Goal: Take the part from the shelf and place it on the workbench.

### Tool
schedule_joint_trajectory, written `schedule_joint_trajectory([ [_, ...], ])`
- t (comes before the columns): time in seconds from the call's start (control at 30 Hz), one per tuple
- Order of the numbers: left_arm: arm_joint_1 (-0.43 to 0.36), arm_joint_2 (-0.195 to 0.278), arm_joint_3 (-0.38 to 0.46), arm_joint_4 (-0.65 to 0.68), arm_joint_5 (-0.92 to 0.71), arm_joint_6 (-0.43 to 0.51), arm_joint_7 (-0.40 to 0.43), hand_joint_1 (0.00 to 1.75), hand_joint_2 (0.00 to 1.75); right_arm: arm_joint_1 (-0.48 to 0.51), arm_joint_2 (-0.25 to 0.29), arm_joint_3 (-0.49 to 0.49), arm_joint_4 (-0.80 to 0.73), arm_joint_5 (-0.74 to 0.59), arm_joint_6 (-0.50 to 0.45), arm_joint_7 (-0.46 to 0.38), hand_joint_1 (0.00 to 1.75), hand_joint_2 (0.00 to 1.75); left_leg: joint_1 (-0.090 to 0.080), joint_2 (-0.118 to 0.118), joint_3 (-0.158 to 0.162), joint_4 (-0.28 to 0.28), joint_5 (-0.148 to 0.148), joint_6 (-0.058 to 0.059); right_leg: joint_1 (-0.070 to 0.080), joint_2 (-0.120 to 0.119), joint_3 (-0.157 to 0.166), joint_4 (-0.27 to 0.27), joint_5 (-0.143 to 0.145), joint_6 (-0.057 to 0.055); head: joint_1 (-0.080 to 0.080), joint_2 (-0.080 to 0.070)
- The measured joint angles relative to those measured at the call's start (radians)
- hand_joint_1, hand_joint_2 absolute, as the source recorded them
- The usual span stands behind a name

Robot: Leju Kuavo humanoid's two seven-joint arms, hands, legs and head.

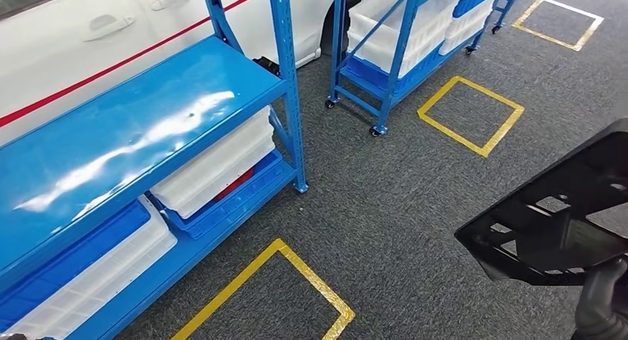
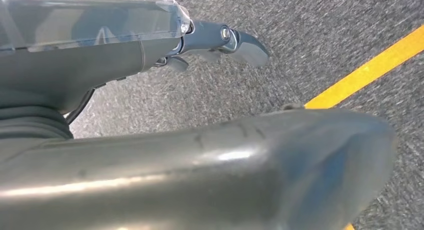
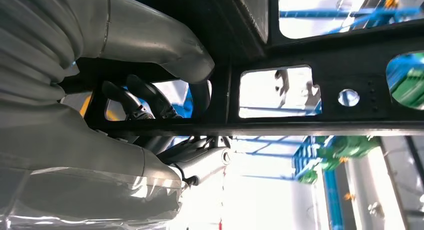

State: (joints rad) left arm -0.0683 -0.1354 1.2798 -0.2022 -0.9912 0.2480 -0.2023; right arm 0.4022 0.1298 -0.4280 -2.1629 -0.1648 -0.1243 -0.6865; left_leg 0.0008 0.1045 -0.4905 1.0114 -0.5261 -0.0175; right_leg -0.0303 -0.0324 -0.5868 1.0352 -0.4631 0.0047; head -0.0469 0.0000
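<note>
The part [image 1: 559,210] is a flat black plastic frame with several cut-out windows, carried above the carpet at the right edge of the head view. My right hand [image 1: 601,299] grips it from below at the bottom right corner. In the right wrist view the grey thumb [image 3: 165,39] lies over the part [image 3: 320,54] and the dark fingers [image 3: 142,102] curl through an opening in the frame. My left hand [image 2: 220,42] hangs over grey carpet with its fingers apart and nothing in it. The blue shelf [image 1: 148,125] stands on the left, its top level bare.
White and blue bins [image 1: 215,166] sit on the shelf's lower levels. A second blue rack on wheels [image 1: 403,47] holds white bins at the back. Yellow tape squares [image 1: 470,114] mark the grey carpet. A white car body [image 1: 96,36] stands behind the shelf.
</note>
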Motion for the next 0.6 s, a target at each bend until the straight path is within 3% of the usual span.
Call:
schedule_joint_trajectory([
  [0.03, 0.0, -0.003, 0.0, 0.0, -0.002, 0.007, 0.004, 0.0, 0.0, 0.0, 0.008, -0.004, 0.0, 0.005, 0.003, -0.001, 1.75, 1.75, 0.003, -0.023, -0.013, 0.03, -0.024, -0.004, -0.002, 0.01, -0.002, -0.002, 0.004, -0.007, 0.0, 0.0],
  [0.1, 0.002, -0.01, 0.0, 0.0, -0.003, 0.018, 0.01, 0.0, 0.0, -0.001, 0.021, -0.008, -0.001, 0.016, 0.013, -0.004, 1.75, 1.75, 0.007, -0.079, -0.068, 0.156, -0.097, -0.009, -0.001, 0.032, -0.009, -0.003, 0.009, -0.015, 0.0, 0.0],
  [0.17, 0.005, -0.016, 0.0, 0.0, -0.004, 0.027, 0.016, 0.0, 0.0, -0.002, 0.03, -0.008, 0.0, 0.022, 0.023, -0.005, 1.75, 1.75, 0.008, -0.096, -0.125, 0.279, -0.142, -0.009, 0.002, 0.059, -0.014, -0.003, 0.012, -0.019, 0.0, 0.0],
  [0.2, 0.006, -0.019, 0.0, 0.0, -0.004, 0.035, 0.02, 0.0, 0.0, -0.002, 0.034, -0.008, 0.001, 0.025, 0.027, -0.005, 1.75, 1.75, 0.008, -0.098, -0.132, 0.293, -0.134, -0.007, 0.004, 0.073, -0.015, -0.003, 0.013, -0.019, 0.0, 0.0],
  [0.23, 0.006, -0.023, 0.0, 0.0, -0.005, 0.045, 0.027, 0.0, 0.0, -0.002, 0.037, -0.009, 0.002, 0.026, 0.033, -0.004, 1.75, 1.75, 0.008, -0.101, -0.12, 0.264, -0.107, -0.004, 0.004, 0.087, -0.014, -0.003, 0.014, -0.018, 0.0, 0.0],
  [0.27, 0.006, -0.027, 0.0, 0.0, -0.006, 0.057, 0.035, 0.0, 0.0, -0.003, 0.04, -0.009, 0.003, 0.029, 0.039, -0.004, 1.75, 1.75, 0.009, -0.113, -0.091, 0.2, -0.066, 0.0, 0.005, 0.102, -0.014, -0.003, 0.016, -0.016, 0.0, 0.0],
  [0.33, 0.006, -0.039, 0.0, 0.0, -0.011, 0.087, 0.051, 0.0, 0.0, -0.01, 0.043, -0.008, 0.005, 0.038, 0.049, -0.004, 1.75, 1.75, 0.011, -0.167, -0.034, 0.06, -0.001, 0.008, 0.006, 0.128, -0.016, 0.0, 0.02, -0.008, 0.0, 0.0],
  [0.4, 0.004, -0.051, 0.0, 0.0, -0.015, 0.114, 0.064, 0.0, 0.0, -0.022, 0.044, -0.007, 0.011, 0.048, 0.052, -0.004, 1.75, 1.75, 0.01, -0.2, -0.016, 0.002, 0.013, 0.013, 0.005, 0.152, -0.025, 0.0, 0.027, 0.005, 0.0, 0.0],
  [0.47, 0.001, -0.063, -0.001, 0.0, -0.016, 0.131, 0.07, 0.0, 0.0, -0.029, 0.044, -0.005, 0.019, 0.056, 0.051, -0.004, 1.75, 1.75, 0.008, -0.179, -0.014, -0.005, 0.018, 0.023, 0.002, 0.168, -0.033, -0.004, 0.036, 0.021, 0.0, 0.0],
  [0.53, -0.001, -0.074, -0.001, 0.0, -0.017, 0.138, 0.072, 0.0, 0.0, -0.035, 0.043, -0.003, 0.026, 0.06, 0.047, -0.005, 1.75, 1.75, 0.009, -0.151, -0.012, -0.016, 0.029, 0.037, 0.004, 0.125, -0.051, 0.027, 0.015, 0.029, 0.0, 0.0],
  [0.6, 0.001, -0.082, -0.001, 0.0, -0.02, 0.147, 0.078, 0.0, 0.0, -0.045, 0.041, 0.004, 0.034, 0.059, 0.035, -0.005, 1.75, 1.75, 0.005, -0.12, -0.013, -0.021, 0.035, 0.045, 0.008, 0.063, -0.096, 0.127, -0.047, 0.03, 0.0, 0.0],
])
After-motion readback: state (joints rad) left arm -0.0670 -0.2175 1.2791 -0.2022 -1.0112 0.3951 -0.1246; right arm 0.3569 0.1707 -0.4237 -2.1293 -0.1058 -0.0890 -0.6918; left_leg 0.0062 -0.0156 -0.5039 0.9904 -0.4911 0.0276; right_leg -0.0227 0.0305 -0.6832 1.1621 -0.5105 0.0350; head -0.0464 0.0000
